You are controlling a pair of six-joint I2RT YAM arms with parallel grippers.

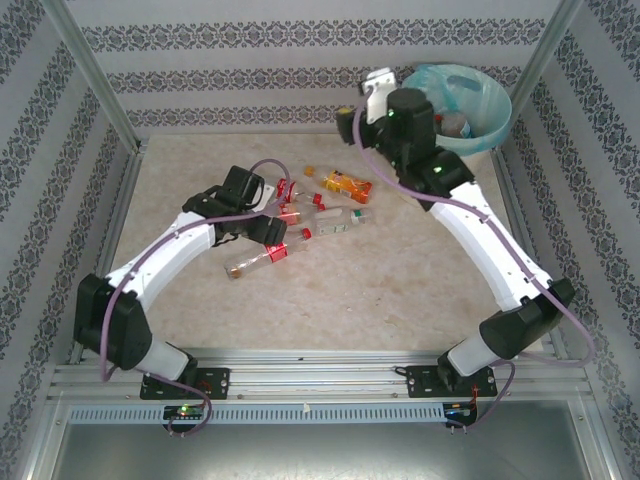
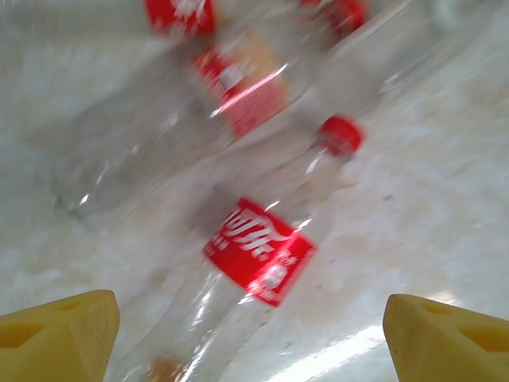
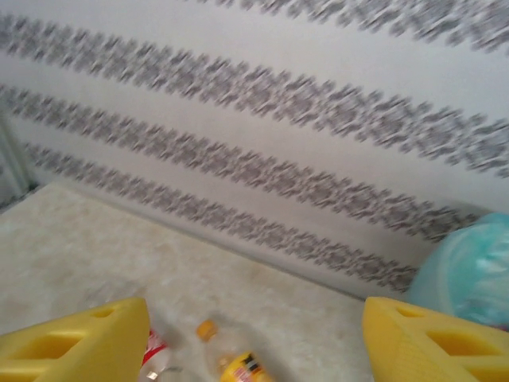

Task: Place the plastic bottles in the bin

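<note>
On the tabletop (image 1: pixel 400 290), far right corner: bag-lined bin (image 1: pixel 500 128). Just left of it, raised, right hand (image 3: pixel 256 341), released and empty. Over a red-labelled bottle (image 2: pixel 262 251) lying flat, left hand (image 2: pixel 250 334), released, fingers (image 2: pixel 56 338) wide either side. Beyond, more bottles (image 1: pixel 345 184) scattered mid-tabletop, red-capped mostly, one orange.

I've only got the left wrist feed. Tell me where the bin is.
Observer: The bin stands in the far right corner of the table.
Operator: Report the right arm.
Observer: The right gripper is open and empty, just left of the bin, facing the back wall.
Operator: Name a bottle outside my frame.
Observer: An orange-labelled bottle lies on the table between the arms, on the side nearer the bin.
</note>
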